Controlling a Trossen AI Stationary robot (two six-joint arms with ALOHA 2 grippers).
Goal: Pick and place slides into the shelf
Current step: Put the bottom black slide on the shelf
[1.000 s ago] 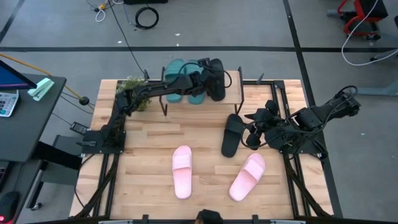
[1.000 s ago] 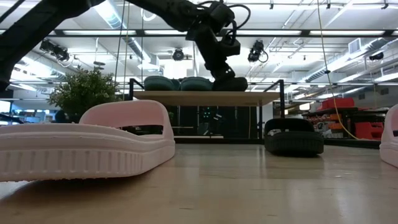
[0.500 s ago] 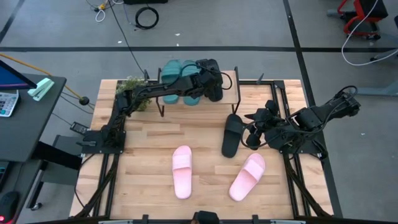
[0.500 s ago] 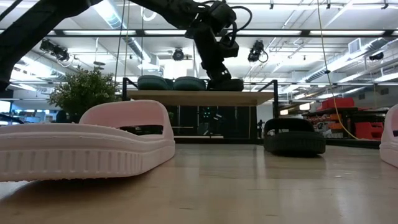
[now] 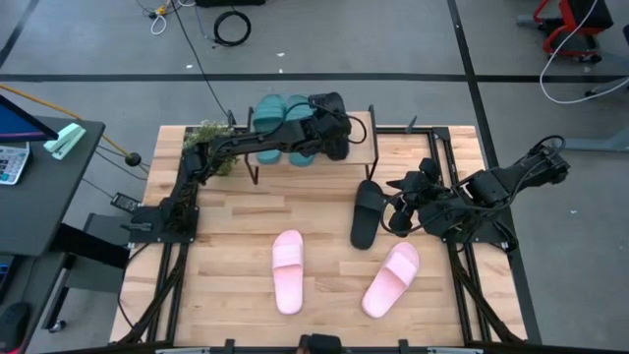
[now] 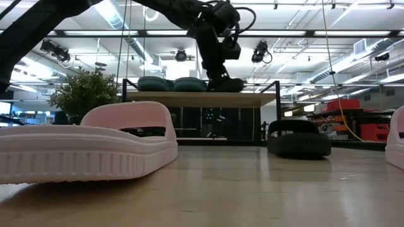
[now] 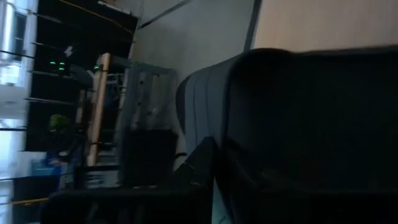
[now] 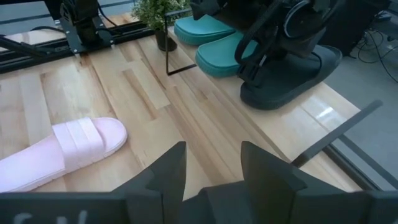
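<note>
While our left end effector (image 5: 324,133) grips the black slide (image 5: 334,126) | we set it flat on the shelf (image 5: 366,138) | right end effector (image 8: 211,171) open.

A black slide (image 7: 311,124) fills the view, over pale wood (image 7: 323,22).

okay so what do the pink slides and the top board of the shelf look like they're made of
Pink slides: apparently soft moulded rubber or foam, matte; the low view shows a thick one-piece sole with a ribbed edge. Shelf top board: looks like light wood, smooth and slightly glossy, with visible grain and a pale reflection near the black slide the left gripper is at.
</note>
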